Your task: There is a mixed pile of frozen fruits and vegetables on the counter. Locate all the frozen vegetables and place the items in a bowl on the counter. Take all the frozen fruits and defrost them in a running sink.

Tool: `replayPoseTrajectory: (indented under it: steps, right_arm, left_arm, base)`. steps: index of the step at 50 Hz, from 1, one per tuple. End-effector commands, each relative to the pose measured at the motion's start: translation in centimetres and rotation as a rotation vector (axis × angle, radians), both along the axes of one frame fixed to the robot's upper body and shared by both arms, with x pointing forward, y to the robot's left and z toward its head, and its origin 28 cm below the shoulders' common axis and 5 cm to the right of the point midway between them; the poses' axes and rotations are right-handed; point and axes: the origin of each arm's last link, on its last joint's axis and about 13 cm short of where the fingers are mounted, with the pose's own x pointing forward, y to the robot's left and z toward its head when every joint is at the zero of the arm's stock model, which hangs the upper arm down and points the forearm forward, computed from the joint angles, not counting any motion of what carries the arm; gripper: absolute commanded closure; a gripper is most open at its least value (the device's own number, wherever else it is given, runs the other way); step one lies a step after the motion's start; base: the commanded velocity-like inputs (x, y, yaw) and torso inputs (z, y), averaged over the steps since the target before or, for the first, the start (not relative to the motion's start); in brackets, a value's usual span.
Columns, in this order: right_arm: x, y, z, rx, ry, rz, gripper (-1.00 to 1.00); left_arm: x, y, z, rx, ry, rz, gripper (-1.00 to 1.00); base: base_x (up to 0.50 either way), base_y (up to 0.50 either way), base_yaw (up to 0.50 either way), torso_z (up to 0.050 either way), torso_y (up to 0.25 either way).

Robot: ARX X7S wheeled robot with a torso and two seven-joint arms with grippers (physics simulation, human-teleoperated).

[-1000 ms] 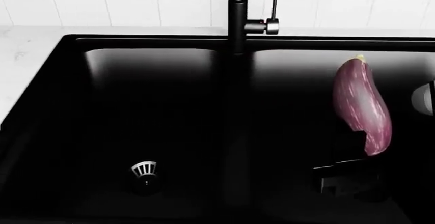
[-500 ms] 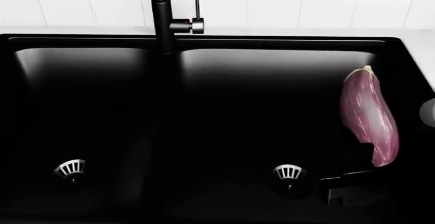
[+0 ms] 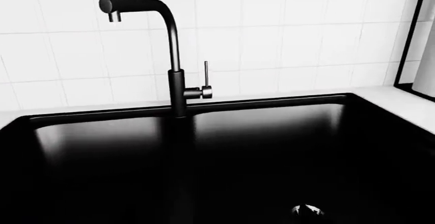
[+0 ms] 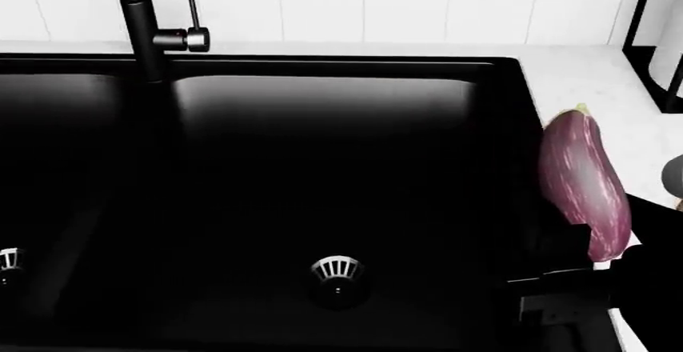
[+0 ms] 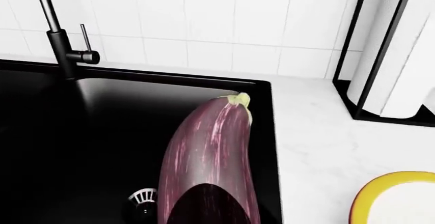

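My right gripper [image 4: 572, 248] is shut on the lower end of the long purple eggplant [image 4: 581, 178] and holds it upright over the right rim of the black sink [image 4: 320, 168], at the edge of the white counter [image 4: 597, 80]. In the right wrist view the eggplant [image 5: 211, 147] fills the middle, and the bowl's yellow rim [image 5: 384, 186] shows on the counter [image 5: 319, 132] beyond the sink. The left gripper does not show in any view. The carrot, pear and round fruit are out of view.
A tall black faucet [image 4: 139, 24] stands behind the sink's divider and also shows in the left wrist view [image 3: 173, 56]. A silver drain strainer [image 4: 337, 276] lies in the right basin. A black paper-towel holder [image 5: 394, 56] stands at the counter's back by the tiled wall.
The head view has swung right, so sink and faucet slid left in it. The held eggplant went from over the right basin to over the sink's right rim and counter edge.
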Motion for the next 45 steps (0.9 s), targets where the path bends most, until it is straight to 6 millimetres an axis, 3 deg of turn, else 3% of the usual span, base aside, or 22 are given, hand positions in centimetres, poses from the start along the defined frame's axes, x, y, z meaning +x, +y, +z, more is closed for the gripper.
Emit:
replayPoseTrajectory:
  steps: [1,45]
  right_arm:
    - [0.10,-0.04,0.04,-0.018,-0.009,0.004,1.00]
    - [0.37,0.59,-0.56,-0.055,0.011,0.053,1.00]
  left_arm:
    - [-0.06,0.04,-0.16,0.003,0.003,-0.003,-1.00]
    - [0.10,-0.10,-0.09,0.002,0.001,-0.011,-1.00]
  base:
    - [0.00,-0.50,0.00,0.000,0.000]
    - [0.00,-0.49,0.00,0.000,0.000]
